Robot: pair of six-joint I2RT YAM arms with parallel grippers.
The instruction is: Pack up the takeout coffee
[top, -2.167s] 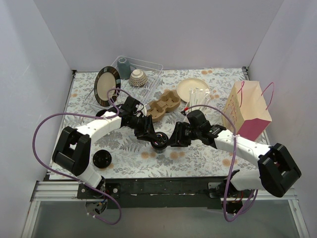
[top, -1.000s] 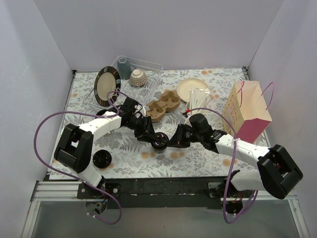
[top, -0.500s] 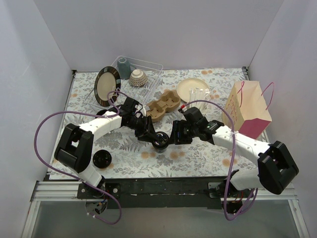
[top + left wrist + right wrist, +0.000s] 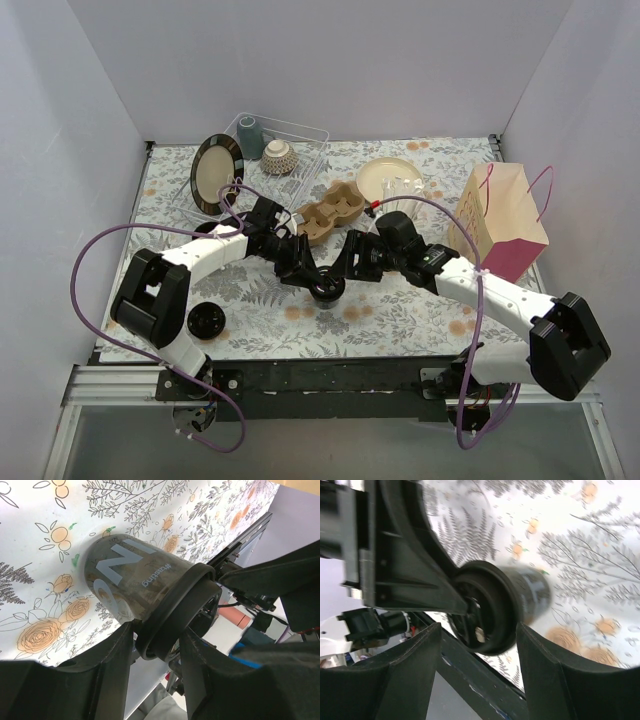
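Takeout coffee, a small paper cup with pale lettering and a round black plastic lid [image 4: 135,575], stood near the middle of the floral-patterned counter [image 4: 400,310], its base down on the cloth. The left pincer [image 4: 308,272] was clenched on it, one black finger [image 4: 112,672] outside the lid's rim and the other over the lid's top. Facing it from the other side, the right pincer [image 4: 343,268] was released, its two fingers [image 4: 407,672] spread wide, level with the lid and clear of it, gripping nothing. Just behind the two pincers lay a brown moulded-pulp cup carrier [image 4: 330,212], and beyond that a cream round plate [image 4: 385,180]. A pink-and-tan paper bag with thin loop handles [image 4: 500,225] stood at the right edge of the counter, well apart from the cup. A loose flat black lid [image 4: 205,322] lay near the left arm's base. At the back left, a dark round plate [image 4: 215,170] leaned in a clear wire rack [image 4: 300,135].
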